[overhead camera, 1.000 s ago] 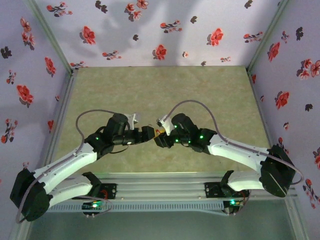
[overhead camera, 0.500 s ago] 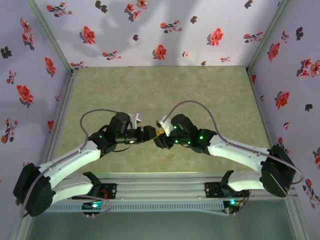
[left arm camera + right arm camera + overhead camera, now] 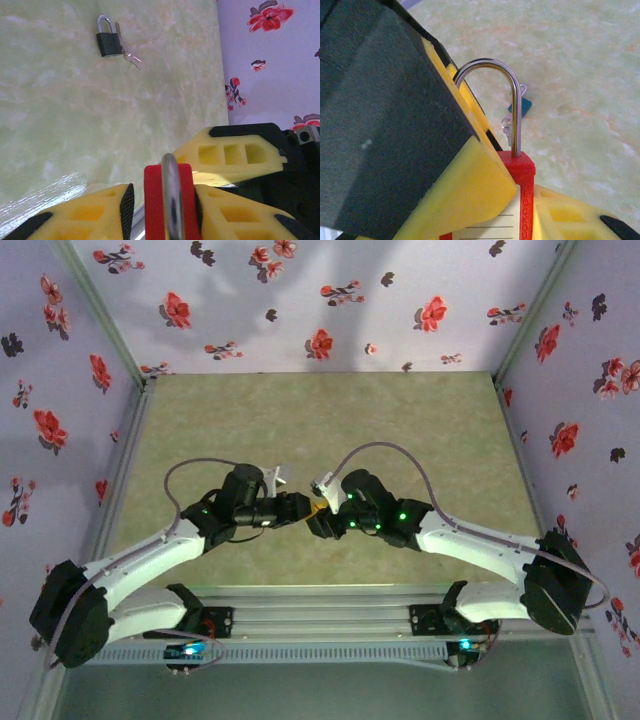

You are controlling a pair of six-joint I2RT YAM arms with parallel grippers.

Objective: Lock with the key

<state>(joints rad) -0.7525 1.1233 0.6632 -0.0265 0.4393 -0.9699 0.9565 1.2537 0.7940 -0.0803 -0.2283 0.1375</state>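
Caught the left gripper (image 3: 304, 508) and right gripper (image 3: 319, 516) nose to nose just below centre of the overhead frame, the left closing on the red padlock (image 3: 152, 200) at the bottom edge of its wrist view, shackle (image 3: 170, 200) pointing up. The right gripper held the red padlock; couldn't tell the black-headed key's place. Spotted a black padlock (image 3: 108, 37) upper left on the table (image 3: 75, 110) — and the same one with its keys behind the shackle in the right wrist view.
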